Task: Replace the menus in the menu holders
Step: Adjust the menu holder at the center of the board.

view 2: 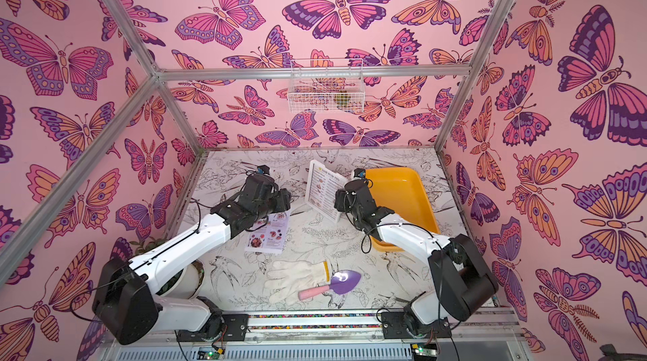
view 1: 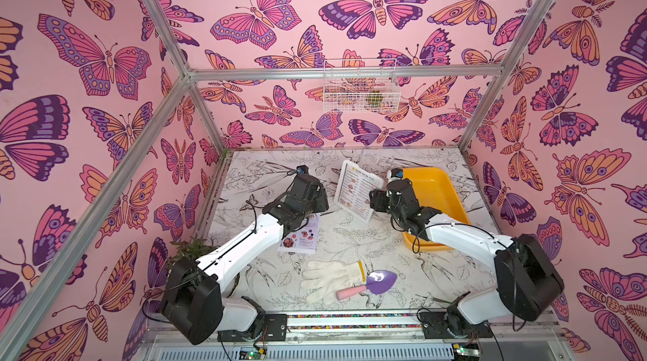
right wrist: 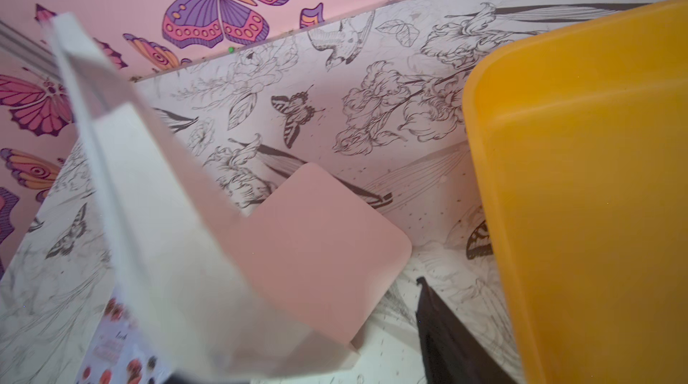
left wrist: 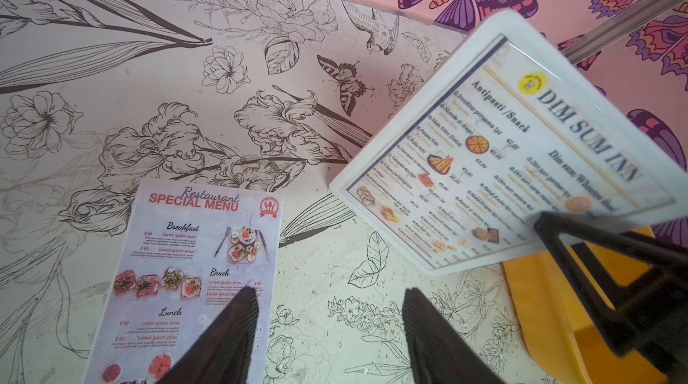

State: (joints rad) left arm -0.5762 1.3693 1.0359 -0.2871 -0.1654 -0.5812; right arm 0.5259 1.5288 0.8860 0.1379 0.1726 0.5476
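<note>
Left wrist: round-cornered white-framed menu holder [left wrist: 420, 102] beside flat paper menu [left wrist: 193, 270]

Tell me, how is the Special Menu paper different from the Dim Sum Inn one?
The Special Menu lies flat and loose on the table; the Dim Sum Inn menu stands leaning inside the white-framed holder. The Special Menu has a red heading; the Dim Sum Inn menu's heading is dark, with a yellow badge beside it. Both show small food photos.
</note>
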